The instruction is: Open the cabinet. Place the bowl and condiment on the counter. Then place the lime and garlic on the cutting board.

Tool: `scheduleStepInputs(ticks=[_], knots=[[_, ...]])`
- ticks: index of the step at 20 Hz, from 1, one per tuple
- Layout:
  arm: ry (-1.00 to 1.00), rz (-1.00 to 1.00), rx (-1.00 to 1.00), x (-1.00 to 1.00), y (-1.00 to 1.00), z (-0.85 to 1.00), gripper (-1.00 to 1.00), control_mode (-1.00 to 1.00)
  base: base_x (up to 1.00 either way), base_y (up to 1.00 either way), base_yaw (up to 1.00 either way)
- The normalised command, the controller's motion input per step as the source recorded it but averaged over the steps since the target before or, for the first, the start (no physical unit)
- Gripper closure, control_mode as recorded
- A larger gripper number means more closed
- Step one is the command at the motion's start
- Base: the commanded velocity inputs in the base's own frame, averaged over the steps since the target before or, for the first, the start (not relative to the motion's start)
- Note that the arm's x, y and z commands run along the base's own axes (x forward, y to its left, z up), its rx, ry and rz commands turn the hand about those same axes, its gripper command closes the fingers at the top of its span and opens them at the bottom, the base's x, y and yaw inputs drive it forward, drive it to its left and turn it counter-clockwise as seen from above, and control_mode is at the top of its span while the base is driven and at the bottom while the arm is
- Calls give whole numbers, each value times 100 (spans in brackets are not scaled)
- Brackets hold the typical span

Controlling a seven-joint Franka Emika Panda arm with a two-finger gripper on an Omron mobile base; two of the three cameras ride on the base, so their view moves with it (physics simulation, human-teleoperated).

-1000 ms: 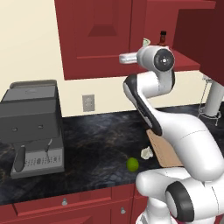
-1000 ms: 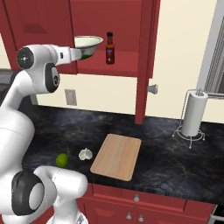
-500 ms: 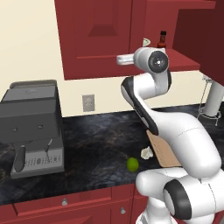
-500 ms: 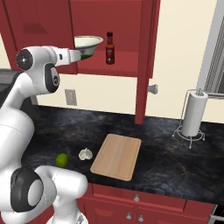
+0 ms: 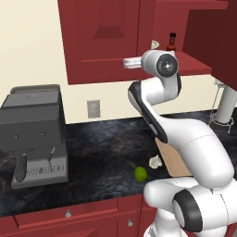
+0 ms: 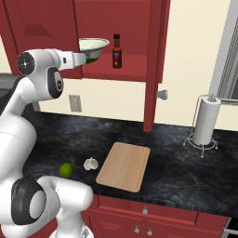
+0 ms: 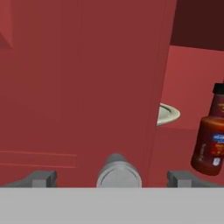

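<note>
The cabinet's (image 5: 104, 39) left door (image 7: 78, 87) is closed and its right door (image 6: 153, 65) stands swung out. On the shelf stand the bowl (image 6: 94, 45) and the condiment (image 6: 116, 51), also seen past the door edge as the bowl (image 7: 168, 113) and the condiment (image 7: 211, 140). My gripper (image 7: 113, 178) is open, its fingertips (image 7: 41, 178) on either side of the left door's silver knob (image 7: 118, 173). The gripper (image 5: 131, 63) is held up at the cabinet front. On the counter (image 6: 176, 172) lie the lime (image 6: 65, 169), the garlic (image 6: 90, 163) and the cutting board (image 6: 124, 166).
A grey coffee machine (image 5: 32, 129) stands at the counter's left. A paper towel holder (image 6: 207, 121) stands at the right rear. A wall socket (image 5: 93, 109) sits above the counter. The open door's knob (image 6: 162, 95) juts out over the counter.
The hand has crept slightly towards the left door's knob. The jaws stay open and nothing on the shelf or the counter has moved.
</note>
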Motion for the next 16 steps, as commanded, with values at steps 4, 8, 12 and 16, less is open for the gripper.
scheduleStepInputs(ticks=[4, 8, 12, 16], knots=[[-1, 0, 0, 0, -10, 0, -100, -100, 0, 0, 0], [-1, 0, 0, 0, -7, 4, -100, -100, 0, 0, 0], [0, 0, 0, 1, 0, 0, 100, -100, 0, 0, 0], [0, 0, 0, 6, 1, 0, 100, -100, 0, 0, 0]])
